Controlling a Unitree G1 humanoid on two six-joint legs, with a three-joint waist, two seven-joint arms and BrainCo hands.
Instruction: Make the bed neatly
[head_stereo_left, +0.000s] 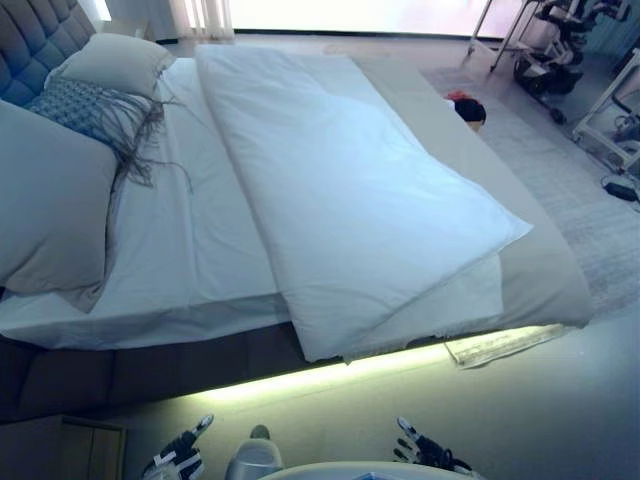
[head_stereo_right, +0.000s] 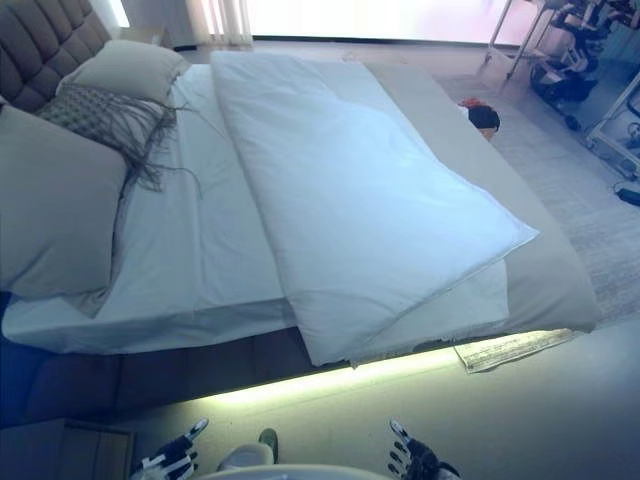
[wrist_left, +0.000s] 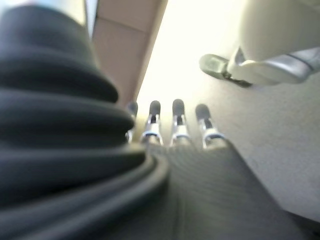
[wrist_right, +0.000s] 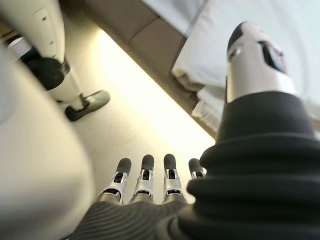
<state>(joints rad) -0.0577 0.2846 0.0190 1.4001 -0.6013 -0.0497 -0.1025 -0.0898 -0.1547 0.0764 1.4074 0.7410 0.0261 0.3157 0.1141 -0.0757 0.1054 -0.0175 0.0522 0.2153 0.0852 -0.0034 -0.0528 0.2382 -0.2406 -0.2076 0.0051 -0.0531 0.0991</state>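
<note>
White is the duvet (head_stereo_left: 350, 190) that I have to spread, and it lies folded over itself on the foot half of the bed (head_stereo_left: 545, 270), running slantwise from the far side down to the foot corner nearest to me, where its lower edge hangs a little over the side. On the head half the sheet (head_stereo_left: 190, 250) is bare. Three pillows are at the head end: a big grey pillow (head_stereo_left: 45, 200) closest to me, a patterned cushion with fringe (head_stereo_left: 90, 110) behind it, and another pale pillow (head_stereo_left: 115, 60) beside the headboard (head_stereo_left: 35, 40). Both my hands are low in front of the body and well apart from the bed: the left hand (head_stereo_left: 180, 455) and the right hand (head_stereo_left: 425, 450) have their fingers straight and relaxed, holding nothing, as each wrist view confirms. I judge that the work is at its start, so the next step is to come near to the bed side and reach for the folded edge of the duvet. To do this well I would take the top layer only, with the two hands wide apart on the edge, and draw it evenly toward me so it opens flat and not twisted. A small dark and red object (head_stereo_left: 465, 107) shows beyond the foot end, maybe on the floor; I cannot tell what it is.
</note>
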